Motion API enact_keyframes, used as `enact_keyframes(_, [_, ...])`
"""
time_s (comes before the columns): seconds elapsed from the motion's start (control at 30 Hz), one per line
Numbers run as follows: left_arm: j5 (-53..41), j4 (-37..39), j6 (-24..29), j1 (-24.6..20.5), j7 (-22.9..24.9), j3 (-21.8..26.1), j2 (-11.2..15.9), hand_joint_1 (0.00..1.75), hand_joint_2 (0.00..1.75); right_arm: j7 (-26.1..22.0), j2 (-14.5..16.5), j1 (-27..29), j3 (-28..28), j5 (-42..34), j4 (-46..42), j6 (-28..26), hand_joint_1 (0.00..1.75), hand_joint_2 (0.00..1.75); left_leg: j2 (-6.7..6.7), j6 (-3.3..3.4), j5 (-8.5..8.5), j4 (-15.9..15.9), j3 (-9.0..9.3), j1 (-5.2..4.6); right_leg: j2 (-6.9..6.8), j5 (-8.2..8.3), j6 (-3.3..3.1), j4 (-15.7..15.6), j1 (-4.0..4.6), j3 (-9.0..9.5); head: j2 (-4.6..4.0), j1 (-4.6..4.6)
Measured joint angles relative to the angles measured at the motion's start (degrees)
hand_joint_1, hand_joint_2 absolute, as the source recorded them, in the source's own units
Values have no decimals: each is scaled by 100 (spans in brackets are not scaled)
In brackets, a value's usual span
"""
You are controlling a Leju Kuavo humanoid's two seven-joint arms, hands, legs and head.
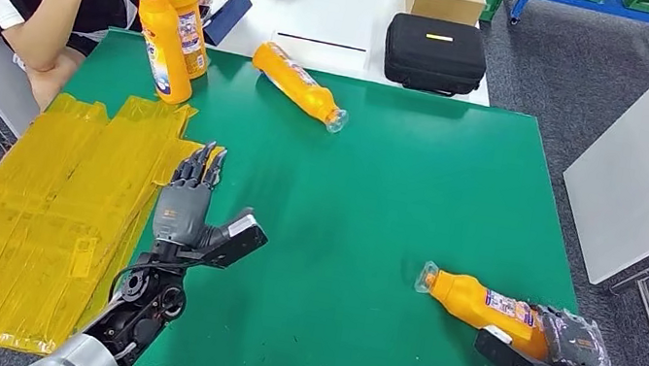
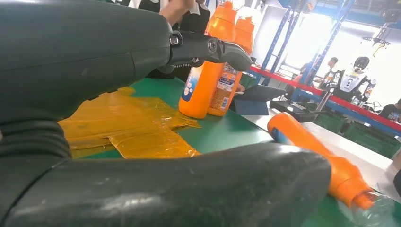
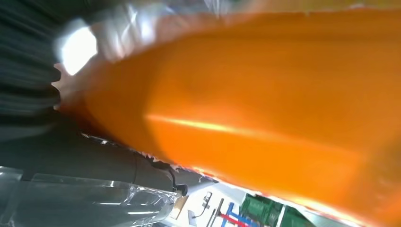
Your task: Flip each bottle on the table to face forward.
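Two upright bottles [image 1: 168, 26] touching at the table's [image 1: 377, 201] far left | lying bottle [image 1: 300, 84] just right of them, far centre | held bottle [image 1: 478, 304] lying near right, in the right hand [image 1: 570, 345] | left hand [image 1: 189, 206] near left, over the plastic sheets [image 1: 40, 217] | case [image 1: 435, 53] behind the table

The head view is evenly and brightly lit from above, sharp across the green table top [image 1: 394, 214], with only soft, short shadows under the lying orange plastic bottles. The crinkled yellow plastic sheets [image 1: 52, 199] at the table's left edge catch mild sheen. Straight edges bow slightly toward the picture's corners. In the left wrist view the background windows blow out to white glare, while the dark grey left hand [image 2: 142, 118] close to the lens is soft and underexposed. The right wrist view is heavily blurred: the held orange bottle [image 3: 265, 109] is a smeared mass with a streak of highlight, and a bright overexposed spot sits beside it.
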Motion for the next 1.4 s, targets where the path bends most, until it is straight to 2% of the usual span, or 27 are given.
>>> enact_keyframes(0.13, [-28, 0, 0, 37, 1, 4, 14, 0, 0, -176, 75, -113, 121, -49, 101, -305, 175, 175, -2, 9, 9, 1, -5, -2, -1, 20, 13, 0, -1, -2, 0, -2])
enact_keyframes(0.33, [-30, 0, 0, 69, 0, 5, 24, 0, 0, -241, 151, -182, 200, -101, 144, -374, 175, 175, -3, 7, 8, 1, -9, 4, -1, 19, 12, 1, 6, -3, 0, -3])
enact_keyframes(0.57, [-40, -3, 0, 73, -35, 14, 31, 0, 0, -619, 352, -174, 275, -392, 30, -771, 175, 175, -8, 3, 7, 0, -27, 5, -3, 17, 11, 3, 7, -14, 0, -3])
enact_keyframes(0.77, [123, -142, -78, 141, -287, 48, 12, 0, 0, -770, 963, -378, 409, -1053, -131, -1518, 175, 175, -8, 4, 13, 0, -45, 9, -4, 17, 11, 9, 11, -35, 0, -4])
enact_keyframes(0.9, [570, -477, -614, 291, -566, 51, -56, 0, 0, -985, 1530, -657, 418, -2032, -133, -2049, 175, 175, -7, 3, 14, 0, -50, 12, -4, 16, 10, 10, 12, -42, 0, -2])
enact_keyframes(1.0, [1154, -838, -1253, 422, -818, 46, -132, 0, 0, -1366, 1959, -824, 423, -2884, -114, -2148, 175, 175, -8, 3, 13, 0, -53, 13, -4, 16, 9, 10, 12, -46, 0, -2])
enact_keyframes(1.17, [1483, -1226, -1517, 547, -889, 42, -156, 0, 0, -1494, 2317, -969, 433, -3180, -42, -2192, 175, 175, -12, 3, 13, 0, -62, 12, -7, 15, 9, 10, 11, -50, 0, -2])
enact_keyframes(1.23, [1715, -1324, -1718, 573, -952, 42, -158, 0, 87, -1547, 2413, -1000, 437, -3243, -17, -2238, 175, 175, -12, 3, 13, 0, -65, 12, -7, 15, 9, 10, 10, -52, 0, -2])
enact_keyframes(1.3, [2155, -1448, -2159, 593, -1024, 45, -169, 0, 175, -1622, 2544, -1053, 457, -3325, 25, -2333, 175, 175, -12, 3, 14, 0, -67, 12, -7, 15, 9, 10, 11, -53, 0, -2])
enact_keyframes(1.4, [3125, -1713, -3159, 623, -1049, 46, -201, 0, 175, -1770, 2806, -1203, 568, -3550, 165, -2480, 175, 175, -8, 3, 14, 0, -68, 12, -4, 16, 9, 11, 11, -58, 0, -2])
